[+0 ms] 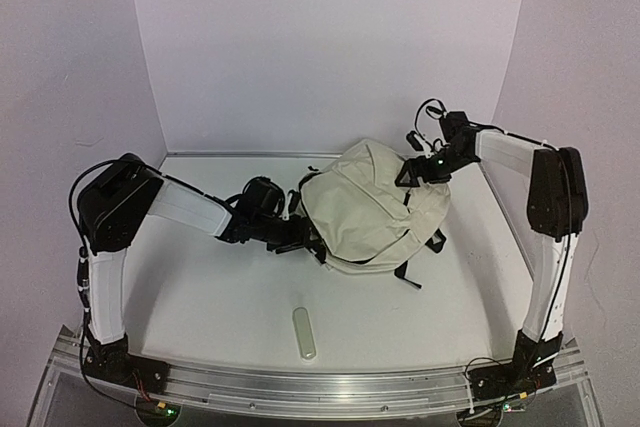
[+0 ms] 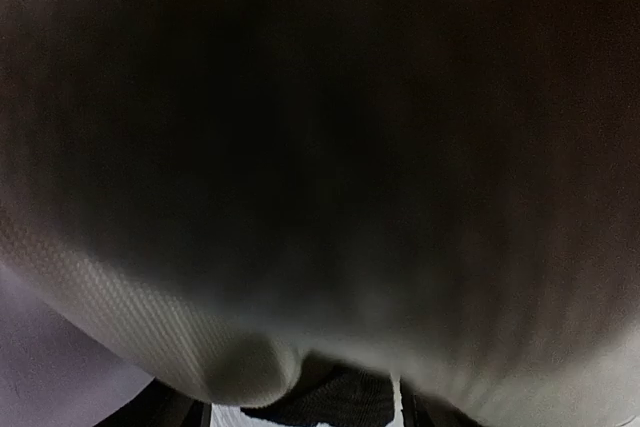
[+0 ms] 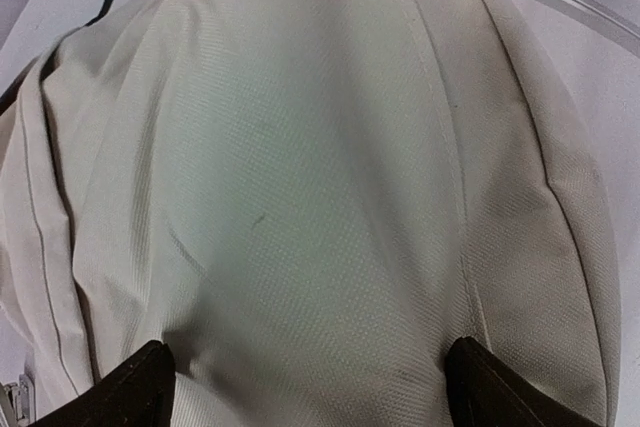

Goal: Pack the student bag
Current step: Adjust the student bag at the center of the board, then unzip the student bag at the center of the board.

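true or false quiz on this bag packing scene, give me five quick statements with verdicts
1. The student bag rests on the table. True.
2. The bag is bright red. False: it is cream.
3. A small pale oblong object lies near the front of the table, apart from the bag. True.
4. The right gripper has its fingers pressed together. False: they stand wide apart, with bag fabric bulging between them.
5. The left wrist view shows mostly bare table. False: fabric, close up and in shadow, fills nearly all of it.
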Action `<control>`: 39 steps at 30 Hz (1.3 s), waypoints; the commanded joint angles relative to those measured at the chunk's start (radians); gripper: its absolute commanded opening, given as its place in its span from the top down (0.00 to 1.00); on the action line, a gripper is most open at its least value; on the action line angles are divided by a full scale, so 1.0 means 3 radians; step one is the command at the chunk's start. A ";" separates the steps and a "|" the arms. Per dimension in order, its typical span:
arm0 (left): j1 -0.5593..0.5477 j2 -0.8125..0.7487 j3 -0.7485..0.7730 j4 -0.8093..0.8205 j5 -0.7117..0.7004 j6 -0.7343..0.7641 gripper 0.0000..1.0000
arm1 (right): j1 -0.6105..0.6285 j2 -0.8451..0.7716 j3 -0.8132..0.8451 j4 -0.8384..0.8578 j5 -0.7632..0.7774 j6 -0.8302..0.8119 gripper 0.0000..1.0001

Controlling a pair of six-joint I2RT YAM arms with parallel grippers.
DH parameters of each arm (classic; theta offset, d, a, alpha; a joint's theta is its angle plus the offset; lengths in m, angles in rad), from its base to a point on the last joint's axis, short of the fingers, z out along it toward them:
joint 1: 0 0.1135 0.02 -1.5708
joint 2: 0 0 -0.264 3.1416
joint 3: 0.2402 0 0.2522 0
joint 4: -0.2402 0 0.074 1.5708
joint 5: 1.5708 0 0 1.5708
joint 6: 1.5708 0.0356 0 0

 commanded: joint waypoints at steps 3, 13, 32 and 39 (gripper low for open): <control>0.0370 0.0402 0.0597 0.0171 0.0238 -0.0037 0.47 | 0.0060 -0.0723 -0.0941 -0.0553 -0.0671 -0.0037 0.07; 0.0643 0.0958 0.2065 -0.0730 0.0355 0.0460 0.39 | 0.0762 -0.1603 -0.1859 -0.0821 -0.0600 -0.0379 0.07; 0.0630 -0.0766 0.0022 -0.0208 0.0163 0.0153 0.22 | 0.1229 -0.1518 -0.0790 -0.0789 0.0430 -0.0496 0.32; 0.0430 -0.1169 -0.0628 -0.0144 0.0116 -0.0113 0.22 | 0.1526 -0.1001 -0.0536 -0.0760 0.0642 -0.0578 0.38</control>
